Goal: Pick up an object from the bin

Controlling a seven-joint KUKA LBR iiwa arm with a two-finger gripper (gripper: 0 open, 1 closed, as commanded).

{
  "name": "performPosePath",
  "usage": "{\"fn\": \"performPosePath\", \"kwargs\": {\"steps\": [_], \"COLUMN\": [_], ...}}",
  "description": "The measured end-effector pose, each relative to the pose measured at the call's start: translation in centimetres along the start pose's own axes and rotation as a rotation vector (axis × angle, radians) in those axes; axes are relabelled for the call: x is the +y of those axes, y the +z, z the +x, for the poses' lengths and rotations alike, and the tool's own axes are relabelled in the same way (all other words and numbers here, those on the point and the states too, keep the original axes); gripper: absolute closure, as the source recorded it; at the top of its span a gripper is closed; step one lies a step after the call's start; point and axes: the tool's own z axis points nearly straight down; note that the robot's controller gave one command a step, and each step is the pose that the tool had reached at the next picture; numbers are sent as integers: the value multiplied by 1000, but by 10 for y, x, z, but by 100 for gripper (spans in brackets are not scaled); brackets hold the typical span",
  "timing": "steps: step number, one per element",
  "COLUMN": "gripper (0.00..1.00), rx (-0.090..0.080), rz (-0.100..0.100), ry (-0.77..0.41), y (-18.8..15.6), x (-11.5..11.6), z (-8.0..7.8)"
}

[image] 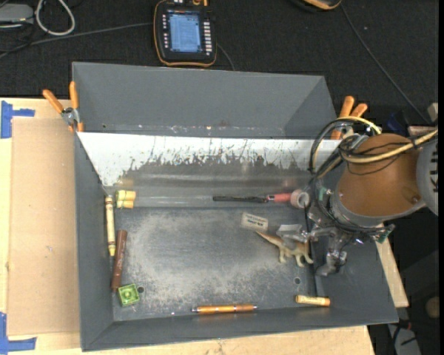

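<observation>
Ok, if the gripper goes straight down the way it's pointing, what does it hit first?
Probably the bare bin floor, just right of the tan toy animal. The gripper seems to hang beside the toy, not over it, though depth is hard to judge.

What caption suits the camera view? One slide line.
KUKA arm low over the grey bin, right side, beside a tan toy figure; orange pencil along near wall.
</observation>
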Motion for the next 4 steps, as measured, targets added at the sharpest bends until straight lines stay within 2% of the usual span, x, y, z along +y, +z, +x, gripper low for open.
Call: {"fn": "performPosePath", "kwargs": {"steps": [1, 2, 4], "gripper": [100, 100, 100], "rx": [7, 7, 7], "rz": [-4, -4, -9], "ry": [-243, -242, -237], "y": [0, 0, -25], "x": [-6, -6, -4], "z": [2, 2, 1]}}
